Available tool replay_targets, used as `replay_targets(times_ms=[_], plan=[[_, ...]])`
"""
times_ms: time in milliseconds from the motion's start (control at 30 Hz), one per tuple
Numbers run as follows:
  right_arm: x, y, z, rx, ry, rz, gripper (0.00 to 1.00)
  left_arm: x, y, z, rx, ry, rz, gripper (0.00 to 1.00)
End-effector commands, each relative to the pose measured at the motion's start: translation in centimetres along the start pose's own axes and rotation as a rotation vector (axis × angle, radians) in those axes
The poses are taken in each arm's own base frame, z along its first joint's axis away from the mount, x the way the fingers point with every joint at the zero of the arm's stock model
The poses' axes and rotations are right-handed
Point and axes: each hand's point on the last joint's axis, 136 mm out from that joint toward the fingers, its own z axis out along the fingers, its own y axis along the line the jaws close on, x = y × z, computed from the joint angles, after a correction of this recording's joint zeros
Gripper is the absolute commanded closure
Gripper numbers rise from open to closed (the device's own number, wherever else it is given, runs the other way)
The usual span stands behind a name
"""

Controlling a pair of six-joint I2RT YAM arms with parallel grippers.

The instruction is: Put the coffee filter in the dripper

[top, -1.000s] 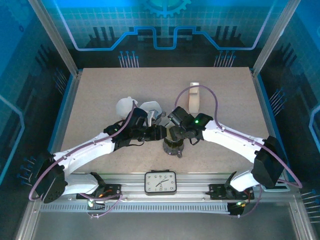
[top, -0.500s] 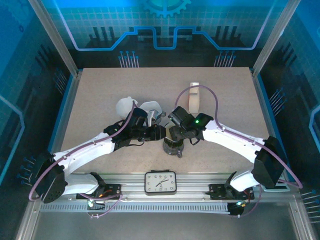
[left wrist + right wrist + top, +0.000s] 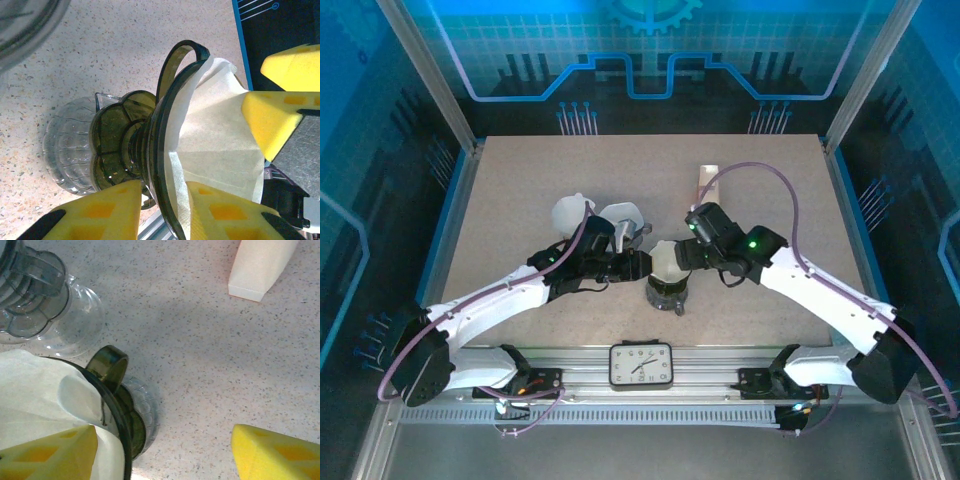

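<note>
The coffee filter sits inside the dripper, toward the near edge of the tabletop. The left tool straddles the dripper's rim; the right tool gapes beside the filter.

My left arm and right arm wear white shells over black joints, each trailing a mauve cable (a green lamp glows); blocky yellow fingers.

Both arms reach inward, wrists close together. Left gripper straddles the dripper rim. Right gripper — jaws spread wide.
</note>
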Motion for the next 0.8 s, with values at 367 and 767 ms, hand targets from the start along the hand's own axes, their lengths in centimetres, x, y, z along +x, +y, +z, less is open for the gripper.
replay_targets(times_ms=[367, 767], plan=[[-0.8, 0.0, -1.3, -0.037, -0.053, 0.006, 0.27, -0.5, -0.5, 0.0, 0.007, -0.005, 0.006, 0.68], [-2.1, -0.3, -3.6, -0.081, -0.168, 0.046, 0.26, -1.2, -1.2, -1.0, 0.026, -0.054, 0.019, 0.42]])
